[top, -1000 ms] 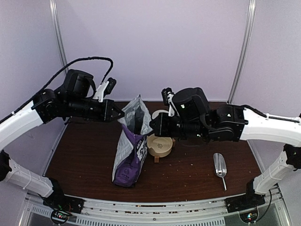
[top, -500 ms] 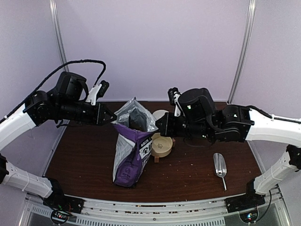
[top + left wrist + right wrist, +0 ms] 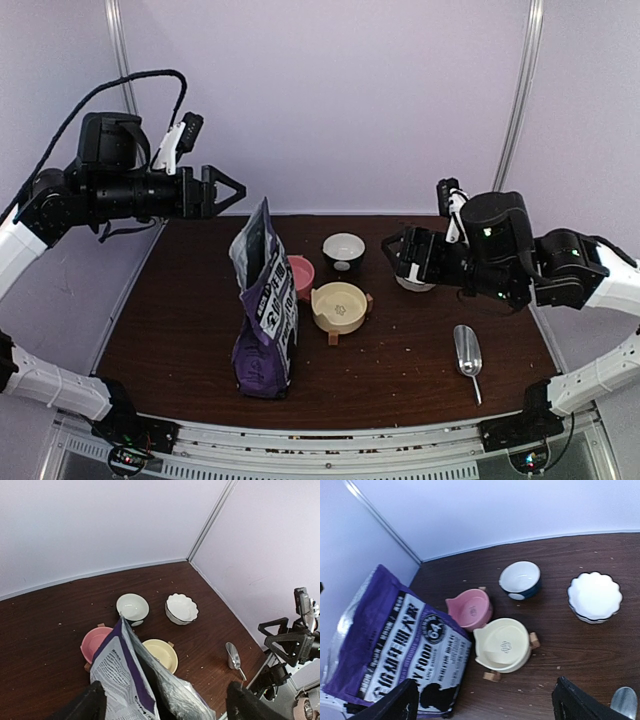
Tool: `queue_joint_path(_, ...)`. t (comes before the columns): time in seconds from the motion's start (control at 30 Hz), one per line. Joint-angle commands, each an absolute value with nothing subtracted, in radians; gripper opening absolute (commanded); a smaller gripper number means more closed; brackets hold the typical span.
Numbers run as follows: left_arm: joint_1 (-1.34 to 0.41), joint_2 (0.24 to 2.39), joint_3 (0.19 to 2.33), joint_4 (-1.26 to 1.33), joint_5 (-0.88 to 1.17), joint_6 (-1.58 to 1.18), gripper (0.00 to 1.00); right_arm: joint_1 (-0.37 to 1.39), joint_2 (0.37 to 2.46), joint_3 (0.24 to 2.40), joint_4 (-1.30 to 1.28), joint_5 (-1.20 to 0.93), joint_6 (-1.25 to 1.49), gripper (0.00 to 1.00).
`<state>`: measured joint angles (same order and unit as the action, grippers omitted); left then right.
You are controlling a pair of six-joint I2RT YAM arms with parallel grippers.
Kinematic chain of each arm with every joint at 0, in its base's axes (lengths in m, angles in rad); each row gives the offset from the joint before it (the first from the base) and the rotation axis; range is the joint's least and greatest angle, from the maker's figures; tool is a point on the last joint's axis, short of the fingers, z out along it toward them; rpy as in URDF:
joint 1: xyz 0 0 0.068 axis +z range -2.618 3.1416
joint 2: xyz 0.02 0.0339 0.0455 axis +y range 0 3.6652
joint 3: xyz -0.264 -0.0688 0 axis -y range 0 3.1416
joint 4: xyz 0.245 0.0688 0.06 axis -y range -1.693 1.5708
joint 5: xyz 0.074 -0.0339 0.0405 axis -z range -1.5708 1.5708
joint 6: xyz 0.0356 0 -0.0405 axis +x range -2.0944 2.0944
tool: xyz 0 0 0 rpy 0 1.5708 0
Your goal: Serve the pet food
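Bag (image 3: pixel 395 645), lower left of right wrist view, purple/white front panel:
- Large black word "FOOD" legible on white band; lettering before it not legible.
- Row of large black non-Latin chars. above, on white; not read.
- Round black badge (image 3: pixel 431 628), upper right of panel: figs. look like "64", uncertain.
- Small print illegible.

Top ext. and left wrist views: bag print too small/oblique to read. No other text found.

White links (image 3: pixel 50 378), black joints (image 3: pixel 110 142) (one looping cable (image 3: pixel 140 76)), black fingers (image 3: pixel 226 178)
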<state>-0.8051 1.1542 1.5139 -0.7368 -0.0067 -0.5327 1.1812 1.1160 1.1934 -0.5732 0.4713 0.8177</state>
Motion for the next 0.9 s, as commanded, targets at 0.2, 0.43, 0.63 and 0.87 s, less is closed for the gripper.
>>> queue_joint_path(0.2, -0.562, 1.047, 1.35, -0.769, 0.059, -0.426, 0.97, 0.9, 0.802, 0.828, -0.794, 0.398, 0.959, 0.96)
queue_joint_path(0.43, -0.235, 1.033, 1.204, -0.709, 0.214, -0.25, 0.98, 0.744, 0.66, 0.548, -0.773, 0.245, 1.07, 0.91)
queue_joint_path(0.63, -0.201, 1.016, 1.106, -0.596, 0.069, -0.15, 0.97, 0.738, 0.719, 0.465, -0.774, 0.214, 1.136, 0.77)
queue_joint_path(0.87, -0.202, 0.95, 0.935, -0.473, -0.051, -0.131, 0.97, 0.738, 0.811, 0.415, -0.721, 0.17, 1.175, 0.57)
